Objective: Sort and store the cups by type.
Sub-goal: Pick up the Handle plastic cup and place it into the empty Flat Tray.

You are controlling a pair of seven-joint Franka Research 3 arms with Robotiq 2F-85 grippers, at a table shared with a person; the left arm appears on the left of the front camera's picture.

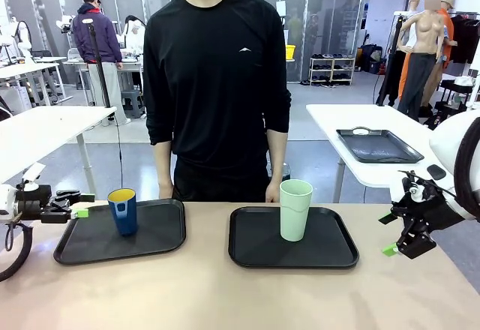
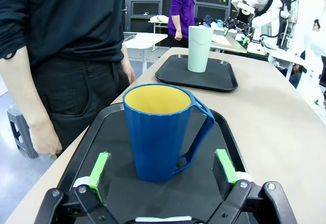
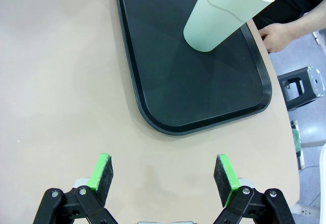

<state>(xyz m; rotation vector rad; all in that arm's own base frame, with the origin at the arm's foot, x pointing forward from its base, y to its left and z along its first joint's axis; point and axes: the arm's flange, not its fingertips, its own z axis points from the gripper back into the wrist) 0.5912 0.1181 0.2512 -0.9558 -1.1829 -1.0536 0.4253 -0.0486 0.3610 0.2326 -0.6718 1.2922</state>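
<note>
Left gripper [image 2: 162,170] is wide open, nothing held; dark blue cup [image 2: 159,132] stands upright beyond its green pads [image 2: 100,167] on left black tray [image 2: 224,132]. Right gripper [image 3: 164,175] also open, over bare table [image 3: 61,107] beside right tray [image 3: 153,117] w/ mint-green tumbler [image 3: 226,12]. Both cups look already sorted; next probably pull both arms away w/o knocking the cup.

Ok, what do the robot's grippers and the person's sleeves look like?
Both the left gripper and right gripper have black linkage fingers tipped with green pads. The right arm is white, with thin black cables near the wrist. The person wears a black long-sleeved top.
</note>
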